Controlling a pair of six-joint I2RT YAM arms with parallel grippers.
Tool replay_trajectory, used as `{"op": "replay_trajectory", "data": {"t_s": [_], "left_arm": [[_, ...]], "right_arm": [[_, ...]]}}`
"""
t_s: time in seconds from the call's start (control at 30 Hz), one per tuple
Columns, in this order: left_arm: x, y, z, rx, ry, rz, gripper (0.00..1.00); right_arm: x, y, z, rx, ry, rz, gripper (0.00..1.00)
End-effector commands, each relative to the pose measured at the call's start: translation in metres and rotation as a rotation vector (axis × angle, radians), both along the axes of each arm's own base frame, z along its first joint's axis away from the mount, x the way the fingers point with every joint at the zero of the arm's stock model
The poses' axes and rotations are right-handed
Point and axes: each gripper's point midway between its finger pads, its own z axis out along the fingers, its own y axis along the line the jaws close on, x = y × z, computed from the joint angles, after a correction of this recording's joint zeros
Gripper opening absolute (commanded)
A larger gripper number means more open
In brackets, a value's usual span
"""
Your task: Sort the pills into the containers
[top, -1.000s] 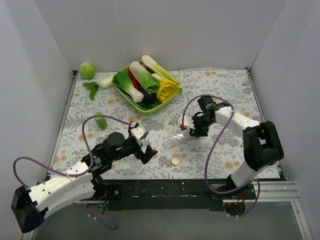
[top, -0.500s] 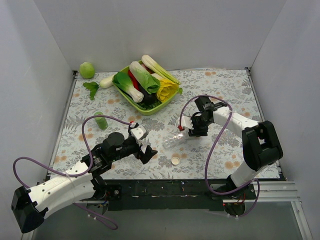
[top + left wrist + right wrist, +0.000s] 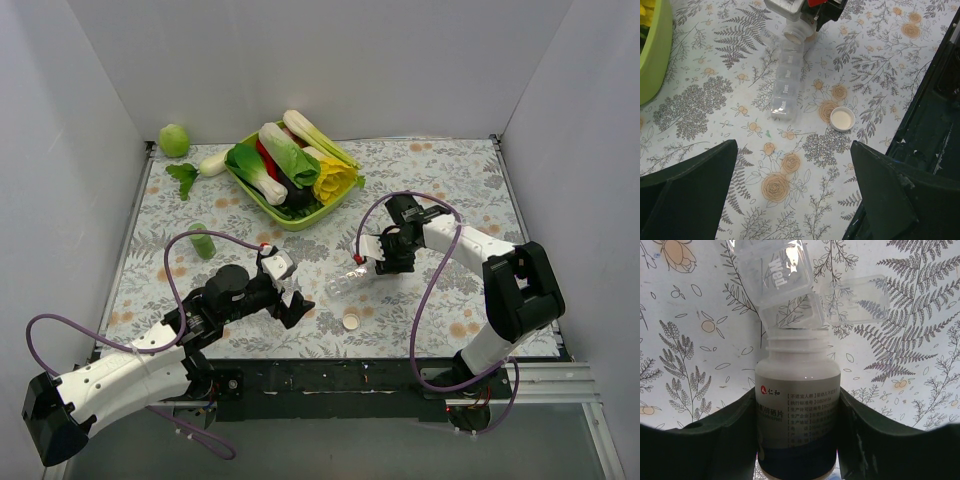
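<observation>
While the left gripper [image 3: 793, 145] gapes wide, the right gripper [image 3: 797, 394] grips a bottle [image 3: 797, 362] beside the containers [image 3: 785, 87].

white arm shells [image 3: 110, 378], black joints and bases, looping purple cables [image 3: 430, 292].

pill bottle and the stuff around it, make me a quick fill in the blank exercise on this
1. The right hand grips a white ____.
2. A loose cap lies on the ____, beside the clear pill organiser.
3. The organiser compartment nearest the right hand has its lid ____.
4. The left hand is ____ and holds nothing.

Missing words: bottle; table; open; open
</observation>
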Motion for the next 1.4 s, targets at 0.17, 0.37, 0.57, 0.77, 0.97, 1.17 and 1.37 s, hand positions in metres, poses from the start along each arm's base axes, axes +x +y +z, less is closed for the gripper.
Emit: {"op": "replay_trajectory", "data": {"t_s": [0.17, 0.37, 0.57, 0.77, 0.97, 1.17, 1.37], "left_arm": [[-0.0011, 0.0004, 0.0052, -0.003, -0.019, -0.014, 0.98], [-0.0018, 0.0003, 0.0049, -0.004, -0.018, -0.017, 0.98], [-0.0021, 0.0, 0.0057, -0.005, -0.02, -0.02, 0.98], [-0.0027, 0.0, 0.005, -0.003, -0.019, -0.024, 0.98], [-0.0032, -0.0007, 0.0057, -0.005, -0.019, -0.028, 0.98], [-0.0034, -0.0005, 0.0058, -0.005, -0.02, -0.03, 0.98], [-0.0038, -0.0007, 0.0062, -0.006, -0.021, -0.031, 0.98]], "right_arm": [[0.0107, 0.0042, 0.0145, -0.012, -0.054, 0.008, 0.01], [0.0111, 0.0037, 0.0145, -0.023, -0.061, 0.006, 0.01], [0.0129, 0.0051, 0.0176, -0.03, -0.073, 0.01, 0.01], [0.0125, 0.0064, 0.0187, -0.039, -0.078, 0.016, 0.01], [0.0118, 0.0068, 0.0178, -0.053, -0.077, 0.02, 0.01], [0.0108, 0.0076, 0.0178, -0.07, -0.081, 0.029, 0.01], [0.0097, 0.0074, 0.017, -0.087, -0.082, 0.035, 0.01]]}}
